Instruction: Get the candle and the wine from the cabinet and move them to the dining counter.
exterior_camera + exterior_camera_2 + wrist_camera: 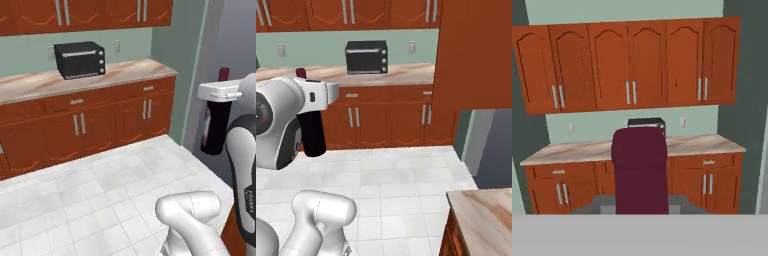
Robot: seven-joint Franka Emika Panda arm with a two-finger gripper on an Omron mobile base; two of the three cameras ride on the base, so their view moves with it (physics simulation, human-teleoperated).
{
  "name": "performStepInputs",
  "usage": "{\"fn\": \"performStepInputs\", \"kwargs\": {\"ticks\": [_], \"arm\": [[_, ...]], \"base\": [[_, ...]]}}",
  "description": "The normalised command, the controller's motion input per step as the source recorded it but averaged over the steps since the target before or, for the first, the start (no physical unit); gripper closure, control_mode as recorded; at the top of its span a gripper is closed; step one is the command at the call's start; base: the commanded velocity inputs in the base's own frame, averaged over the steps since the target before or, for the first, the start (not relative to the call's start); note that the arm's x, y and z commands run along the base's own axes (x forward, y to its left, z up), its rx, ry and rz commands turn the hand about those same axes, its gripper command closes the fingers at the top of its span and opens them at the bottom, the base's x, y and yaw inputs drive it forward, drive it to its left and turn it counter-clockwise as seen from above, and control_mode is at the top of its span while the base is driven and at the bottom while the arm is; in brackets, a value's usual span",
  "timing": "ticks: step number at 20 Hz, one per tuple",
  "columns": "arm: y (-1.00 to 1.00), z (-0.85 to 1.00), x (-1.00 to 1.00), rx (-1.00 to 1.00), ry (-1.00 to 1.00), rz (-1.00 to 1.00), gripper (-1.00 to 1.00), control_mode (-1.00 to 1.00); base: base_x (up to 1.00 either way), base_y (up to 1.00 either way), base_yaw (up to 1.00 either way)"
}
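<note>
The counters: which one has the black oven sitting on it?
The wall counter under the cabinets carries the black oven. The marbled counter corner beside the robot shows nothing on it.

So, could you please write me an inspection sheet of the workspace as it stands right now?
Surface: corner of the dining counter at lower right of the right base view, bare where visible.
Job's things: wine held upright off the floor in the gripper; maroon capsule close in the hand view. Wall cabinet doors shut. Candle: nothing seen.
Clutter: black toaster oven on the wall counter.
Grippers: shut on the wine's neck.
Cables: nothing seen.
Surroundings: white tiled floor, green wall, lower cabinets shut.
</note>
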Motion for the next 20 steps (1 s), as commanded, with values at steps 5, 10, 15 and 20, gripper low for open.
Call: {"fn": "performStepInputs", "kwargs": {"ticks": [5,10,15,20], "arm": [[0.00,0.00,0.00,0.00,0.00,0.00,1.00,1.00],[0.00,0.00,0.00,0.00,0.00,0.00,1.00,1.00],[0.00,0.00,0.00,0.00,0.00,0.00,1.00,1.00],[0.00,0.00,0.00,0.00,0.00,0.00,1.00,1.00]], "base": [[0.05,0.00,0.93],[0.72,0.00,0.41],[1.00,0.00,0.00],[1.00,0.01,0.08]]}}
